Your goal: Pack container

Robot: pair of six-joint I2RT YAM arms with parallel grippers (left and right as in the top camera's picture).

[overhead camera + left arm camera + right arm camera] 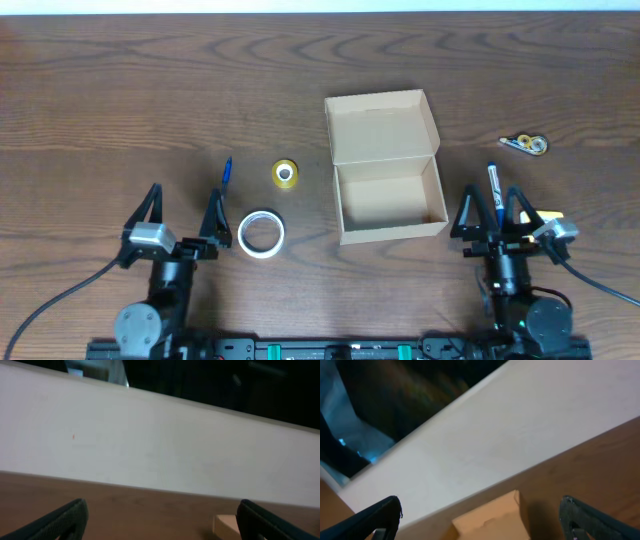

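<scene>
One box (385, 165). Two tape rolls: a yellow roll (285, 173) ahead and right of the left gripper (185, 196), and a white roll (261, 233) just beside it. Two pens: a blue pen (226, 171) ahead of the left gripper, and a second pen (494, 185) just ahead of the right gripper (489, 201). One small yellow-and-silver item (525, 144) ahead and right of it.

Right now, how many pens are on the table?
2. A blue pen lies left of the yellow tape roll; a second pen lies right of the container. A yellow item by the right arm is partly hidden and could be another.
</scene>
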